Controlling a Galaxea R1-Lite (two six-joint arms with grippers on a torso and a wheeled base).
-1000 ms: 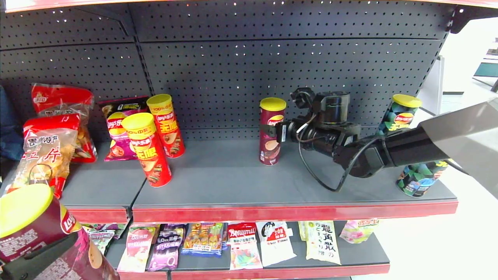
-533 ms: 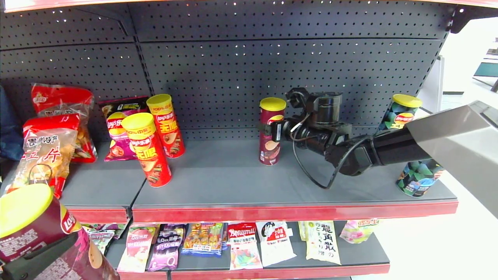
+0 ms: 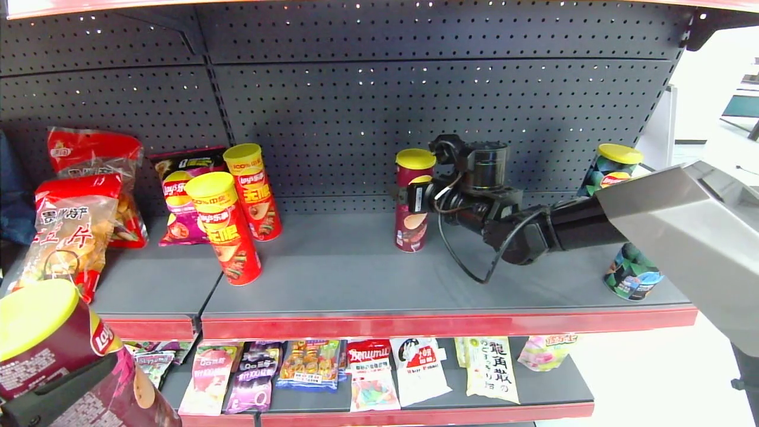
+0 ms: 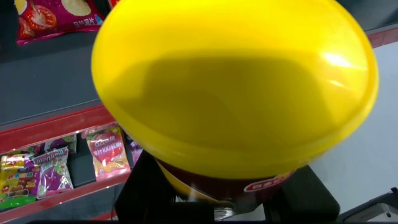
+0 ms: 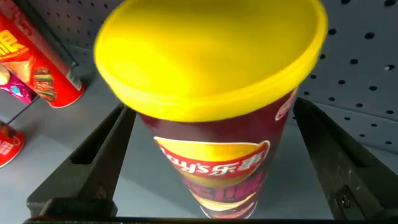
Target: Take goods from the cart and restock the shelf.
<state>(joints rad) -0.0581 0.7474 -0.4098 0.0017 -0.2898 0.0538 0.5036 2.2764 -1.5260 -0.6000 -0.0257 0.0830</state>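
A maroon chip can with a yellow lid stands upright at the middle back of the grey shelf. My right gripper is open, with a finger on each side of the can's upper half. In the right wrist view the can sits between the fingers of my right gripper. A second maroon can is low at the near left, below the shelf's edge. My left gripper is shut on it. In the left wrist view its yellow lid hides most of my left gripper.
Two red cans and several chip bags crowd the shelf's left end. A dark patterned can stands at the right end behind my right arm. The shelf's middle front is bare. Snack packets line the lower shelf.
My right arm has moved left, sliding its fingers further around the standing maroon can. The can has stayed in place. The left arm and its can have not moved.
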